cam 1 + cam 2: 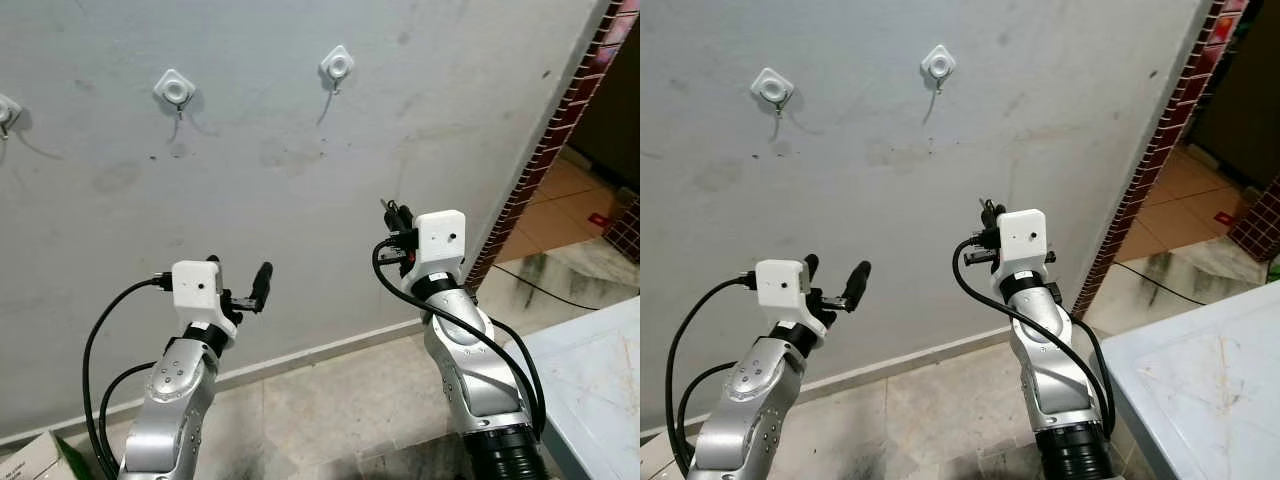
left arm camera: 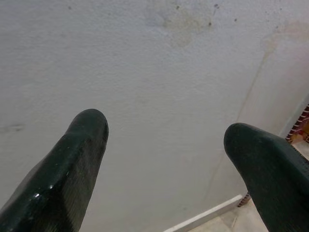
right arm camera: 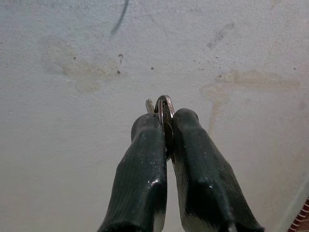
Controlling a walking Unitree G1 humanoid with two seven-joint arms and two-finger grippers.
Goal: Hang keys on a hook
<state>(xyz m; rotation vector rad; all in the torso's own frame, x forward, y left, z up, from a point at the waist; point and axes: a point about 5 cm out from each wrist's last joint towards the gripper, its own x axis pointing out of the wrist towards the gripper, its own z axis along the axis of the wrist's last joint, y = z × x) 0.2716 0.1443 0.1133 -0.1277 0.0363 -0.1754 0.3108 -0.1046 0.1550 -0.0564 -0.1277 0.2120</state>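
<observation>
Keys (image 3: 164, 107): ring pinched at the tips of my right gripper (image 3: 165, 126), closed on it, centre frame in the eye views, well below the hooks. Target hook (image 1: 337, 67): upper centre, on the wall (image 1: 250, 200). Left gripper (image 2: 164, 145): spread apart, holding nothing, lower left. Risk: little ring protrudes; I could miss the hook's prong or lose the keys.

The right gripper (image 3: 165, 126) pinches the keys (image 3: 164, 107) between its black fingers (image 3: 142, 164), facing the stained grey wall (image 3: 72, 58).
</observation>
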